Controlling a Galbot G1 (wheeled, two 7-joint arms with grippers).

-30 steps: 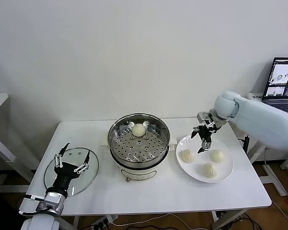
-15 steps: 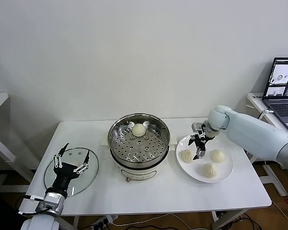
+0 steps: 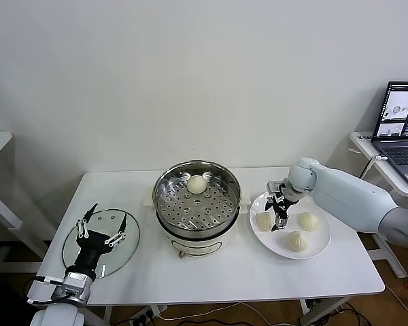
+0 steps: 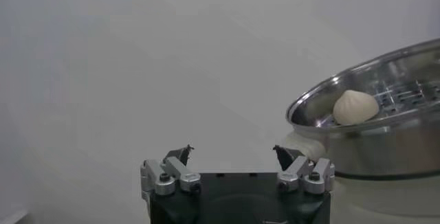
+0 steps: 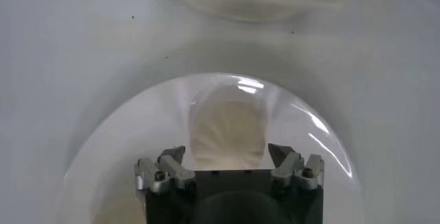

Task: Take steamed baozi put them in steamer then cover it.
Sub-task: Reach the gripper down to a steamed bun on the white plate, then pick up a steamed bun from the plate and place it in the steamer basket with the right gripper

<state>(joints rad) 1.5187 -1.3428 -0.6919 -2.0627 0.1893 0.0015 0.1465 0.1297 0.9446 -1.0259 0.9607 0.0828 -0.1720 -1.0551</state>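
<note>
The right hand (image 3: 277,219) straddles a baozi (image 3: 264,221) on the plate (image 3: 314,248), fingers fully open (not gripping yet).

White table (image 3: 211,275) with cover (image 3: 102,242), steamer (image 3: 197,204), plate (image 3: 318,249).

A round stainless-steel steamer (image 3: 196,204) with a perforated tray stands at the middle of the white table (image 3: 211,272), one cream-white pleated baozi (image 3: 196,183) lying at the tray's back rim. Toward the left edge lies a round clear glass cover (image 3: 100,242). Toward the right edge, just beside the steamer, a flat white plate (image 3: 290,252) carries three more baozi (image 3: 297,240).
</note>
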